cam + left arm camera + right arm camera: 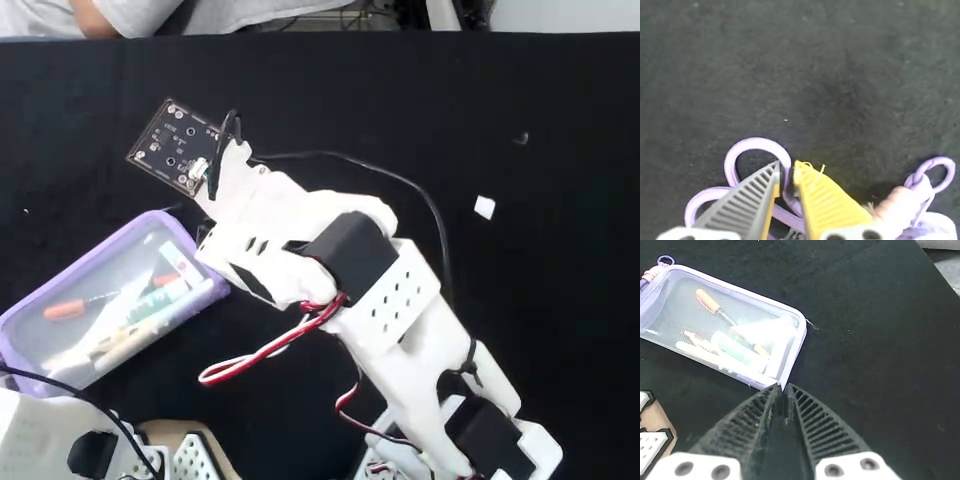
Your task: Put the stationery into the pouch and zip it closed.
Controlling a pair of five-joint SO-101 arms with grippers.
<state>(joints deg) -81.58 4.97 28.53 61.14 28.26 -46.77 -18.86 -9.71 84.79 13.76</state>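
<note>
The clear pouch [110, 300] with a purple rim lies at the table's left, and the stationery is inside it: an orange pen [65, 310], a green marker [160, 300] and pale sticks. In the right wrist view the pouch [725, 325] lies just beyond my right gripper [783, 389], which is shut with its tips at the pouch's purple rim; whether it pinches the rim I cannot tell. From above, this gripper [222, 268] sits at the pouch's right end. My left gripper [786, 172] is shut on the pouch's purple loop [757, 145]. The zipper ring [935, 172] lies beside it.
The right arm [400, 330] crosses the table's middle from the near right, trailing red and white cables [260, 355]. A small white scrap [484, 207] lies at the right. The left arm's base [60, 440] stands at the near left corner.
</note>
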